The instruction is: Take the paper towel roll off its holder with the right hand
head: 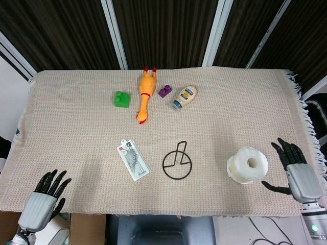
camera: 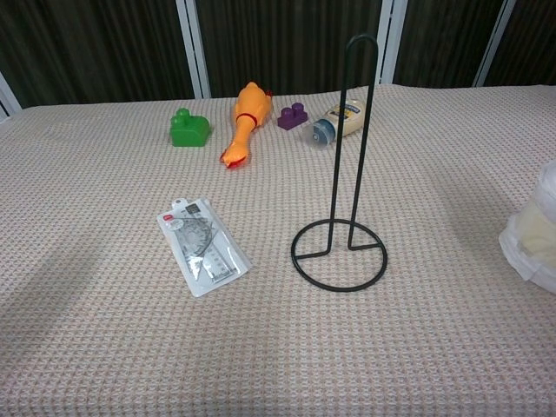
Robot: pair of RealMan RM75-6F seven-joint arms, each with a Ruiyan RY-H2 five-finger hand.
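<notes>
The white paper towel roll [head: 248, 165] stands upright on the cloth at the front right, its core hole facing up; the chest view catches only its edge [camera: 534, 239] at the right border. The black wire holder [head: 177, 162] stands bare in the middle, its tall loop [camera: 351, 148] upright over a round base. My right hand [head: 299, 172] is open just right of the roll, fingers spread, apart from it. At the front left corner my left hand [head: 45, 195] rests open off the table edge.
A flat packaged item [head: 134, 160] lies left of the holder. At the back are a green block [head: 121, 99], a rubber chicken [head: 145, 94], a purple block [head: 164, 91] and a small bottle [head: 184, 96]. The fringed cloth edge [head: 306, 122] runs along the right.
</notes>
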